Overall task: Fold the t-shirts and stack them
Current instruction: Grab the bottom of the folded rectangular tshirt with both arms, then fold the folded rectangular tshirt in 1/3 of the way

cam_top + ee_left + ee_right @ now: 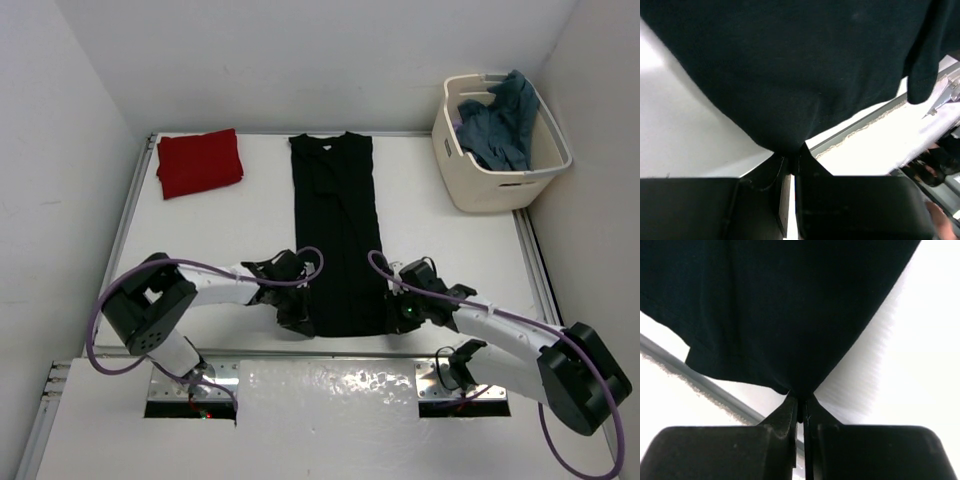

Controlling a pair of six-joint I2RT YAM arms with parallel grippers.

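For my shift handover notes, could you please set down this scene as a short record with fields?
black t-shirt: folded into a long strip, middle of the table, collar at the far end
left gripper: shut on the strip's near left corner
right gripper: shut on its near right corner
red t-shirt: folded, far left corner
blue-grey t-shirt: crumpled in the cream tub, far right
fold stage: lengthwise fold done, crosswise fold not yet done
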